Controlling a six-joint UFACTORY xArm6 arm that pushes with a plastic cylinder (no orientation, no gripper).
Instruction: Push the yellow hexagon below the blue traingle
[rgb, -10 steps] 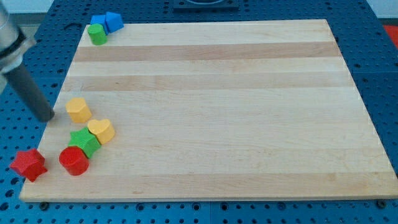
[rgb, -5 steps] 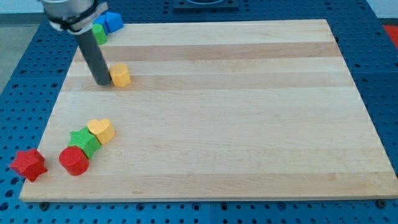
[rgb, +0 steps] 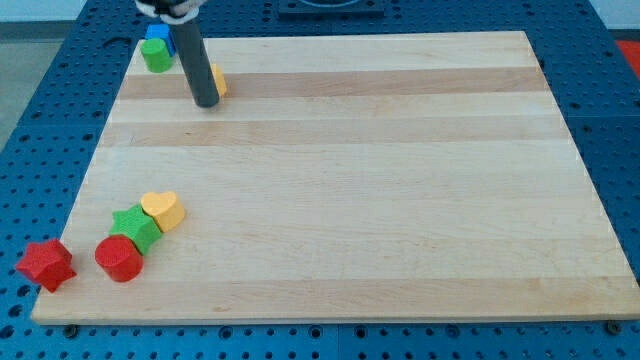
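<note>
Nearest the view's bottom, at the left, a red star block (rgb: 45, 264) sits across the wooden board's (rgb: 400, 200) left edge near the corner, partly on the blue perforated table (rgb: 30, 150). Beside it, on the board, a red cylinder-like block (rgb: 119, 258) touches a green star-shaped block (rgb: 135, 228), which in turn touches a yellow heart block (rgb: 163, 210) above and to its right; these three form a short diagonal chain. Farther up, near the board's top left, my tip (rgb: 207, 102) rests on the wood, with the dark rod rising from it toward the view's top and out of the picture. This arm carries no jaws, only the rod. The yellow hexagon (rgb: 218, 80) lies right behind the rod on its right side, mostly hidden, so only a sliver of yellow shows; it seems to touch the rod, though contact cannot be told for certain. At the far top left corner, a green block (rgb: 155, 55) stands left of the rod, and a blue block (rgb: 156, 33) sits just above it, partly covered by the rod, its shape unclear here.
</note>
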